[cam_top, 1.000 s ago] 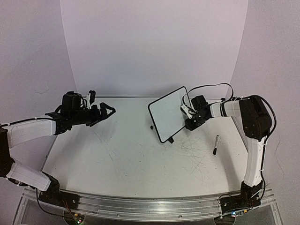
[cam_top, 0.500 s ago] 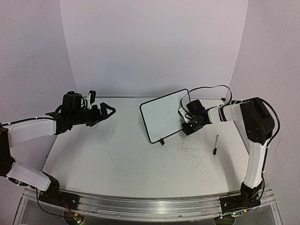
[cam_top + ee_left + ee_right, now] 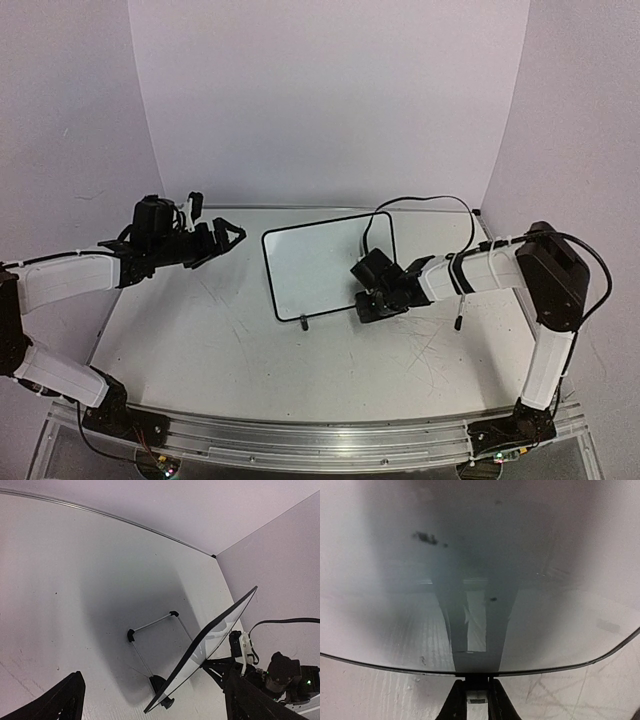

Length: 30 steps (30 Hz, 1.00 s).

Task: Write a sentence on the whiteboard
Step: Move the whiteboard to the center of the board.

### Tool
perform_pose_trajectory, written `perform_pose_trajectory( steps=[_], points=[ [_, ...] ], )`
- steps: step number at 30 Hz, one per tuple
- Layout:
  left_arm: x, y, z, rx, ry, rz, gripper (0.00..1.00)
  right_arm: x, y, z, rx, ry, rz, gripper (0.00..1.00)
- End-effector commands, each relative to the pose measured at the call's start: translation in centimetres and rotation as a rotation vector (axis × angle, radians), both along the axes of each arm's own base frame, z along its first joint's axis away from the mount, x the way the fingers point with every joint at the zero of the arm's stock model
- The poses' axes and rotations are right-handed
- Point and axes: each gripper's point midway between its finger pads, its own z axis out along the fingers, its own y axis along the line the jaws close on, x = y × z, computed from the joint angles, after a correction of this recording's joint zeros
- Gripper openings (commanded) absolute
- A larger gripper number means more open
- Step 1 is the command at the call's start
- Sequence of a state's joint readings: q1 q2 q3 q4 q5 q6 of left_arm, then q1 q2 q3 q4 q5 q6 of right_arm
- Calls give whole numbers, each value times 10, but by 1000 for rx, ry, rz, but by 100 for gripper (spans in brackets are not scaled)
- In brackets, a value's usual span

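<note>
The whiteboard point(image 3: 315, 265), white with a thin black frame, stands tilted near the table's middle. My right gripper point(image 3: 362, 292) is shut on its front edge, near the right corner. In the right wrist view the jaws point(image 3: 477, 692) pinch the frame, and the board point(image 3: 480, 555) fills the picture. The sentence is out of view: the board's face is bare white with a few dark smudges. My left gripper point(image 3: 228, 238) hangs open to the board's left, apart from it. Its wrist view shows the board point(image 3: 210, 645) edge-on between the dark fingers point(image 3: 57, 702).
A slim marker pen point(image 3: 458, 322) lies on the table, partly under my right forearm. A thin wire stand point(image 3: 150, 630) with black feet sits behind the board. White walls close the back and sides. The tabletop is scuffed.
My right gripper has carried the whiteboard leftward from the back right toward the middle, turning it to a wider, flatter pose. The left arm has stayed put.
</note>
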<state>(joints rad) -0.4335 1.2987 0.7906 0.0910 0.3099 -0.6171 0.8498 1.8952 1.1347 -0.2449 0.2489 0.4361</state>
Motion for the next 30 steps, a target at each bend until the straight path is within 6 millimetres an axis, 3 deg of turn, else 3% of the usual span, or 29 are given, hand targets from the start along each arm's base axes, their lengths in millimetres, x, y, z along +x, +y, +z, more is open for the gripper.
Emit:
perform_pose_trajectory(
  steps=[1,3,9,21,24,26,30],
  points=[
    [1,-2,9,-32,-38,8,98,-16,-1,25,88,-62,-194,0],
    [0,-3,8,-29,-40,4,98,-29,6,26,94,-71,-194,0],
    [-4,-5,8,-33,-44,0,98,-47,-1,23,79,-72,-154,0],
    [-6,-19,5,-32,-36,-29,98,-63,-23,19,-21,-115,58,1],
    [-8,-20,7,-31,-44,-36,99,-65,-21,30,11,-126,73,35],
    [-10,-21,9,-26,-56,-51,99,-67,-19,41,47,-137,82,49],
    [-11,-21,15,-19,-83,-60,99,-72,-27,62,97,-152,60,57]
  ],
)
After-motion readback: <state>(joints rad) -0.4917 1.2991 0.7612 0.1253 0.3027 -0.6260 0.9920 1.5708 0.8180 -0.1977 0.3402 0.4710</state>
